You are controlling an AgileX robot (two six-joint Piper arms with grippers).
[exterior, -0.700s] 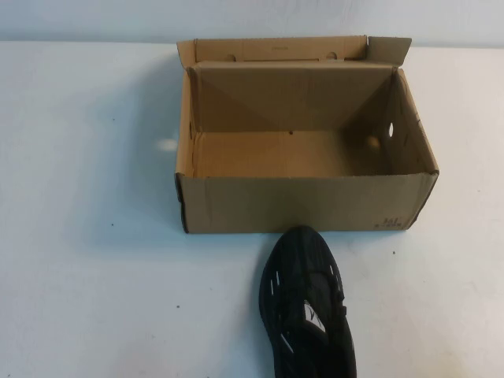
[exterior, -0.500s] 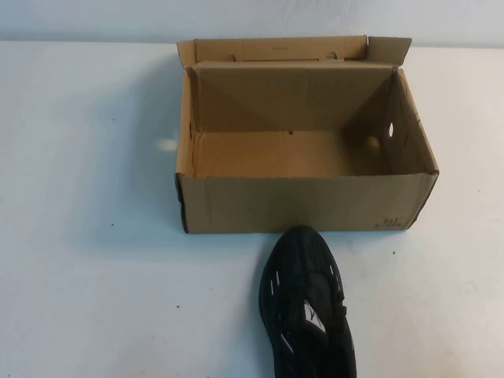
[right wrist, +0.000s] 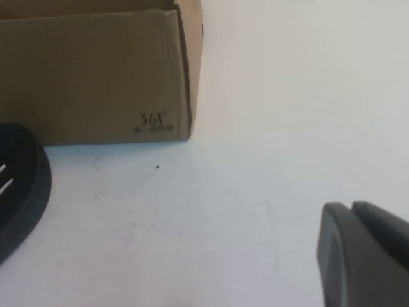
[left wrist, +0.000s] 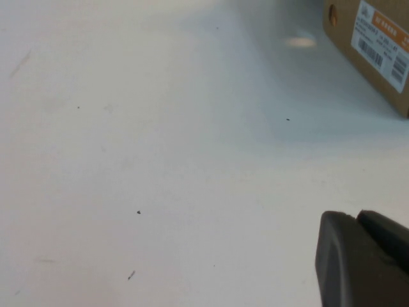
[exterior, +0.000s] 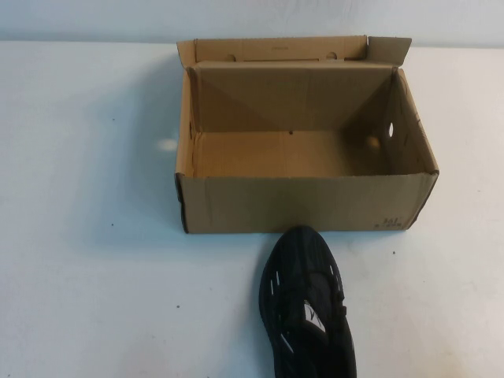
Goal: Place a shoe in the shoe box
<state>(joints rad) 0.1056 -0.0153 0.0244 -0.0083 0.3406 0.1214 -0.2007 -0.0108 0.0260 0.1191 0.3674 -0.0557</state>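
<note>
Black shoe (exterior: 309, 307) on white table (exterior: 87, 260), toe just short of open cardboard box (exterior: 303, 205) near wall. Box interior bare. Left gripper (left wrist: 364, 259) over bare table beside box's labelled end; right gripper (right wrist: 364, 252) near box corner, well apart from shoe (right wrist: 19, 185). Finger opening: none, both grippers shut; neither holds anything.

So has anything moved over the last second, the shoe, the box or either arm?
Nothing visibly changed. The black shoe lies on the table with its toe at the front wall of the open shoe box, which is empty. Neither arm appears in the high view; the left gripper and right gripper each show only at the edge of their own wrist views, above bare table.
</note>
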